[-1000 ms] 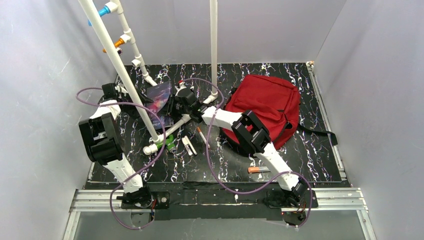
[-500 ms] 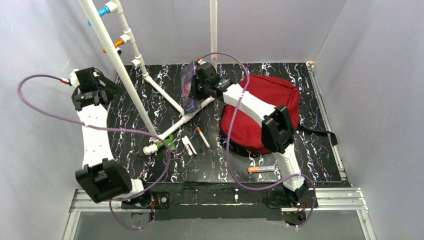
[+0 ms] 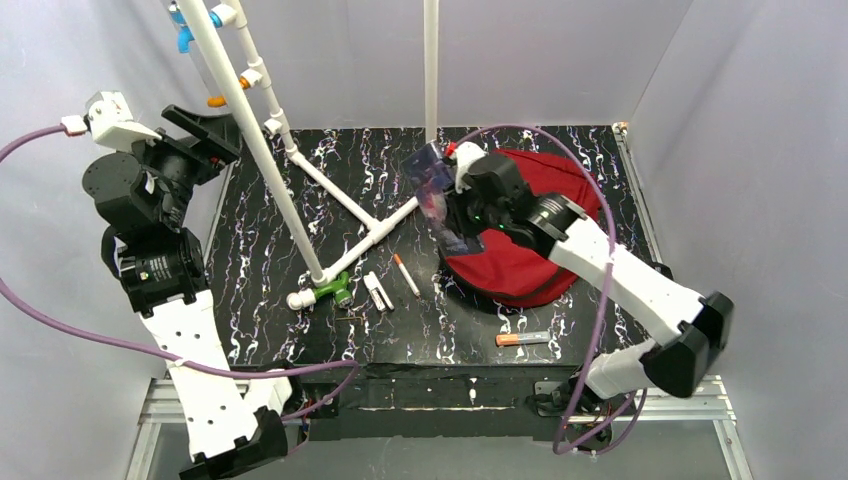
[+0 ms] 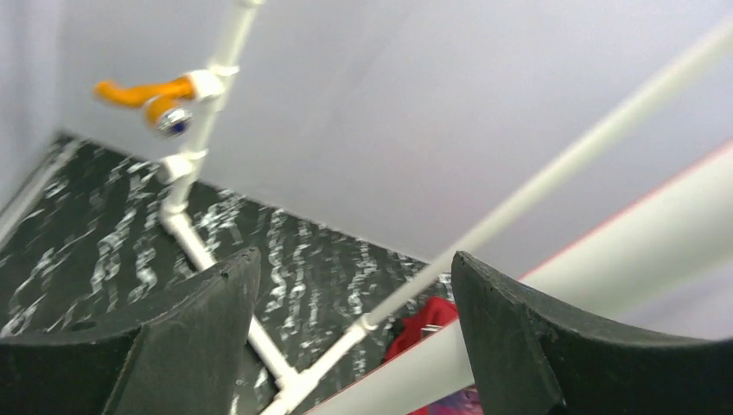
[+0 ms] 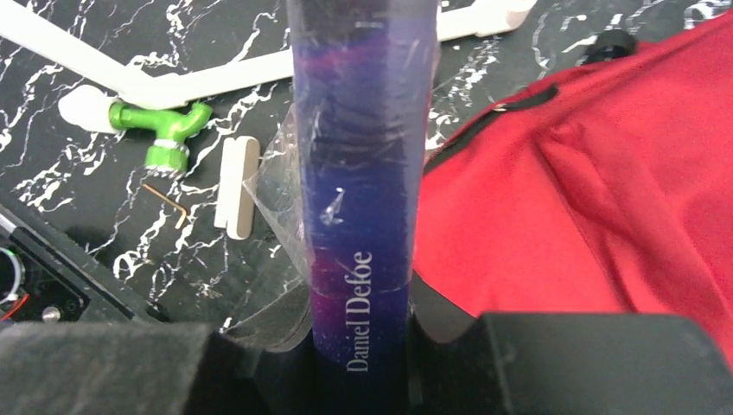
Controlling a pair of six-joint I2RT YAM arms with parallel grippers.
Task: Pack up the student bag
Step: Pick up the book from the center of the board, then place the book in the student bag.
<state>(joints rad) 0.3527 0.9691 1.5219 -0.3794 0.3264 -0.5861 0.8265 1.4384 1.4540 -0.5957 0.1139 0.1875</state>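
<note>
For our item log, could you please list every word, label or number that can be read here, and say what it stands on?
"Daniel Defoe": white letters along the spine of the blue-purple book, clamped in the right gripper.
Cover of the book, top view: too blurred to read.
The student bag and the orange-capped marker: no legible text.

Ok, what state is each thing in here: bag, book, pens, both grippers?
left gripper: open, empty, raised
right gripper: shut on the book
book: held off the table, not yet in the student bag
student bag: lying on the table; open or zipped, cannot tell
pen: loose on the table
marker: loose on the table
</note>
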